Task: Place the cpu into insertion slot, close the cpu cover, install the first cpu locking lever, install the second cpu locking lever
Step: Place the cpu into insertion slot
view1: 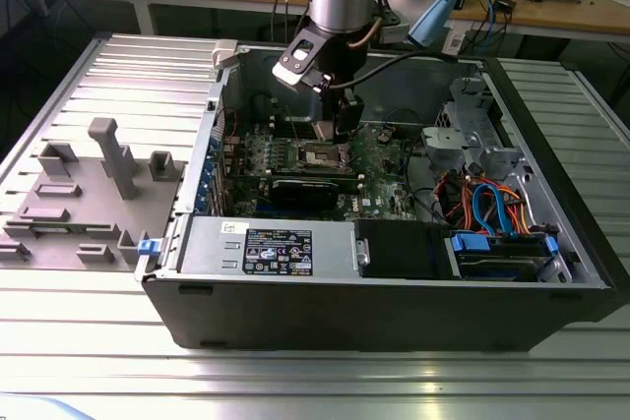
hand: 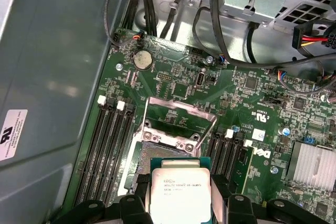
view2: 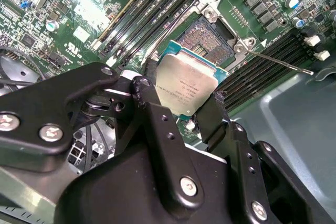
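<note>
My gripper (view1: pixel 335 128) hangs inside the open computer case, just above the green motherboard (view1: pixel 379 159). It is shut on the cpu (view2: pixel 186 83), a silver square chip with a green rim, pinched between two black fingers (view2: pixel 149 90) and also seen in the first wrist view (hand: pixel 181 188). The chip hovers beside and slightly over the insertion slot (view2: pixel 207 38), whose dark contact field (hand: pixel 143 153) lies bare. The cpu cover (hand: pixel 178 109) stands tilted up and open at the slot's far edge. Two thin locking levers (view2: pixel 281 60) (view2: pixel 170 20) stick out unlatched on either side.
Long black memory slots (hand: pixel 110 150) flank the socket on both sides. A black graphics card (view1: pixel 310 189), the power supply (view1: pixel 266 243), and a drive cage with orange and blue cables (view1: pixel 492 213) fill the case. A grey fixture tray (view1: pixel 89 194) sits at the exterior view's left.
</note>
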Available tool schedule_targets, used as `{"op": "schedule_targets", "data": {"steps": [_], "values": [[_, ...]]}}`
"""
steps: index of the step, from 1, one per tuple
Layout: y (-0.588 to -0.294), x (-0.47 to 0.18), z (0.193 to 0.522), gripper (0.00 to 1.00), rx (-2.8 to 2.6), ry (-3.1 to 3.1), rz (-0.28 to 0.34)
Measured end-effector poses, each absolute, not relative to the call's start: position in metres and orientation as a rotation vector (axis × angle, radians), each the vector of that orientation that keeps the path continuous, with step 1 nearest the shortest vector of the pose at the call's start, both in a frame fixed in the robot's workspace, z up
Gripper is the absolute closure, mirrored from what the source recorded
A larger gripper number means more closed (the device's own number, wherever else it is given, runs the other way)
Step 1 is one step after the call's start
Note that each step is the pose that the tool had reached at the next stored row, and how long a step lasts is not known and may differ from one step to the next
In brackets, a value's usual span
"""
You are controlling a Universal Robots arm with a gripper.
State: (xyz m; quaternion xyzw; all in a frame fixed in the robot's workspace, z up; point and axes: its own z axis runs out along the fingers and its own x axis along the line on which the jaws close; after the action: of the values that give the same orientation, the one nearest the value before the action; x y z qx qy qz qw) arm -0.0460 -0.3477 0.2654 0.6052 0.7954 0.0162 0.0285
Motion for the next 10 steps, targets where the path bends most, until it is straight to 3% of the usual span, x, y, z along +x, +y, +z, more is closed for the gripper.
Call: {"op": "schedule_targets", "data": {"steps": [10], "values": [[-0.3472, -0.046, 0.2646, 0.46, 1.877, 2.448, 0.05]]}}
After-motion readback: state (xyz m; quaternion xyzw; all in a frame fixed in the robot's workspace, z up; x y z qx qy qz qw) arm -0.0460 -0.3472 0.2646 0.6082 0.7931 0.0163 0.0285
